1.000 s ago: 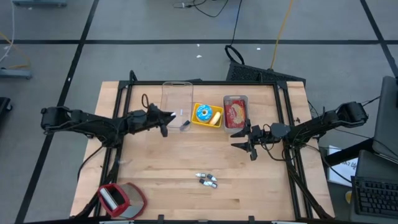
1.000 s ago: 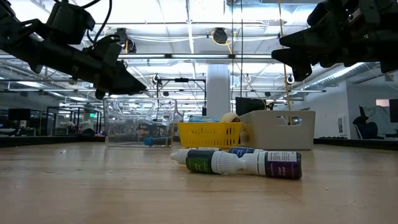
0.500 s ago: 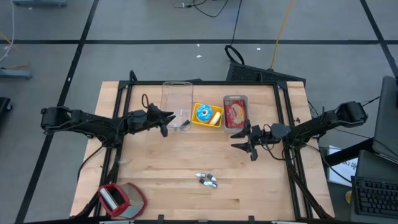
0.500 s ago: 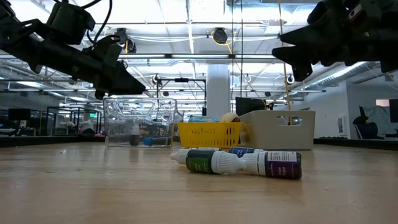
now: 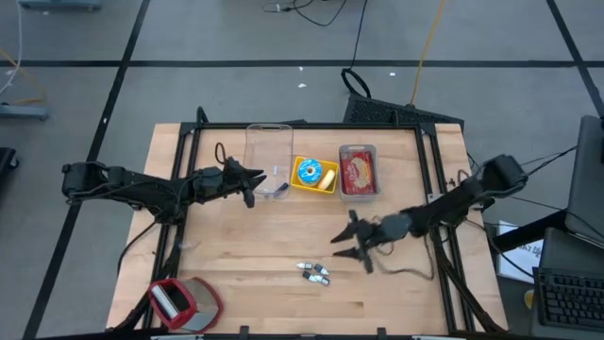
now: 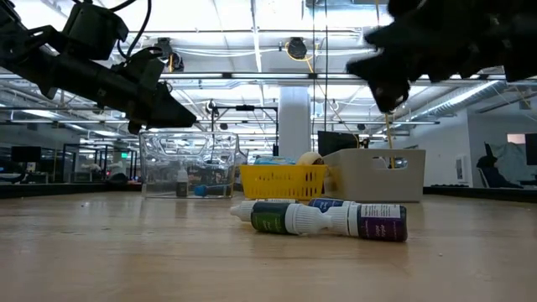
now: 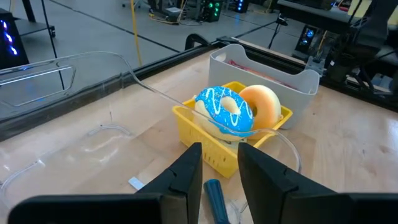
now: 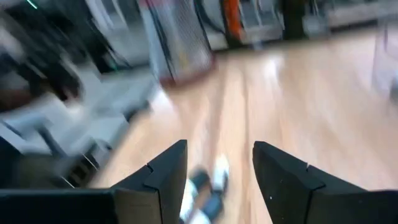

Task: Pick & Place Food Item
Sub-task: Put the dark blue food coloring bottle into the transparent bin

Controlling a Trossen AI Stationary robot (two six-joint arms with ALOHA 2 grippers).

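A pale wooden table [image 5: 255, 255] with a black frame stands on a grey floor crossed by dark lines; the low view looks across it into a large hall with ceiling lights, pipes and desks. Along the far side sit a clear plastic box [image 5: 268, 151], a yellow basket [image 5: 327, 185] holding a blue-iced doughnut [image 5: 308, 172] and a plain one [image 7: 263, 104], and a grey bin [image 5: 358, 151] with a red packet inside. 4 small bottles [image 5: 315, 273] lie on their sides near the front middle, and a red-and-grey device [image 5: 183, 301] sits at the front left corner. The left gripper [image 5: 258, 179] hangs over the near end of the clear box, its fingers [image 7: 185, 177] a narrow gap apart with nothing between them; a small blue thing [image 7: 215, 200] lies below them in the box, cut off by the frame. The right gripper [image 5: 347, 247] hovers over bare wood just beside the bottles, its fingers spread and empty. The right wrist view is smeared, so the bottles show there only as blurs, and the grey bin's packet cannot be read.
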